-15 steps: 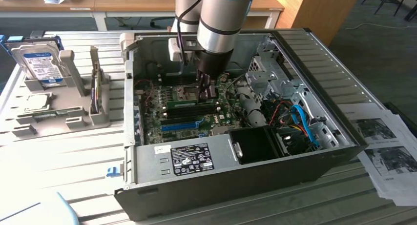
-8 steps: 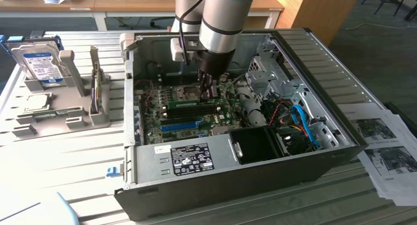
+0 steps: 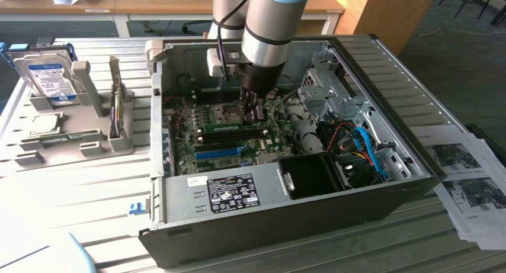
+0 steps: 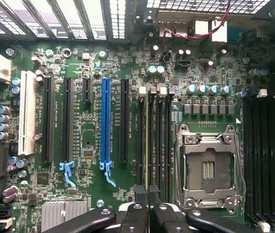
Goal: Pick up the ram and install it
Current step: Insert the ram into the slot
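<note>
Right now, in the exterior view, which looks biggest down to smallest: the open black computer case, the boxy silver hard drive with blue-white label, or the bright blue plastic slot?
1. black computer case
2. silver hard drive
3. blue plastic slot, clearly the smallest

From my station I see the arm (image 3: pixel 265 24) entering the exterior view at the upper middle of the frame and pointing almost straight down. Its grey tube, with a light blue cap at the top edge, passes into the black wrist (image 3: pixel 255 77). Below it the gripper (image 3: pixel 253 111) hangs near the centre of the frame, nearly vertical. In the wrist view the gripper (image 4: pixel 148 194) is closed: the two black fingers (image 4: pixel 141 195) stand pressed close together, with only a thin line between them. The black linkage bars (image 4: pixel 86 218) spread out to both sides behind them.
</note>
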Controlling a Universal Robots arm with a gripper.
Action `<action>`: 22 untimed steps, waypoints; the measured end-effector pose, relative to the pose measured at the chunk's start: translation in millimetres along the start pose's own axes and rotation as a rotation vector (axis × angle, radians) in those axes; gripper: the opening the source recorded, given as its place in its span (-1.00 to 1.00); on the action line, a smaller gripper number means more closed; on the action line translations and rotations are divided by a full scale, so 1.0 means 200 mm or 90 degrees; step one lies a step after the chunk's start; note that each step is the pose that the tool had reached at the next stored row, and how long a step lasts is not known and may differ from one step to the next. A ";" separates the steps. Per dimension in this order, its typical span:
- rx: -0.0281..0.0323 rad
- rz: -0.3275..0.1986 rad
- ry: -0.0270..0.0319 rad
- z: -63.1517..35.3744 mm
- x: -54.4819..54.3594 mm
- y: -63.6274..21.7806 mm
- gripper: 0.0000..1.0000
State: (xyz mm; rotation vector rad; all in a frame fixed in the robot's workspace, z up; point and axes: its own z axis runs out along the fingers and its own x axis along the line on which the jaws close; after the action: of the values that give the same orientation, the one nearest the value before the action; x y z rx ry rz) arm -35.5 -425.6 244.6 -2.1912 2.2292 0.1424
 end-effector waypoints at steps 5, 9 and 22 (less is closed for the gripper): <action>0.0000 0.000 -0.0001 0.001 0.00 0.000 -0.78; 0.0000 0.000 -0.0001 0.000 0.01 0.000 -0.78; 0.0000 0.000 -0.0001 0.005 0.01 -0.001 -0.78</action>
State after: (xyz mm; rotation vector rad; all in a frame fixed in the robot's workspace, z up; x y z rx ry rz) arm -35.5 -428.1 243.5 -2.1913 2.2290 0.1425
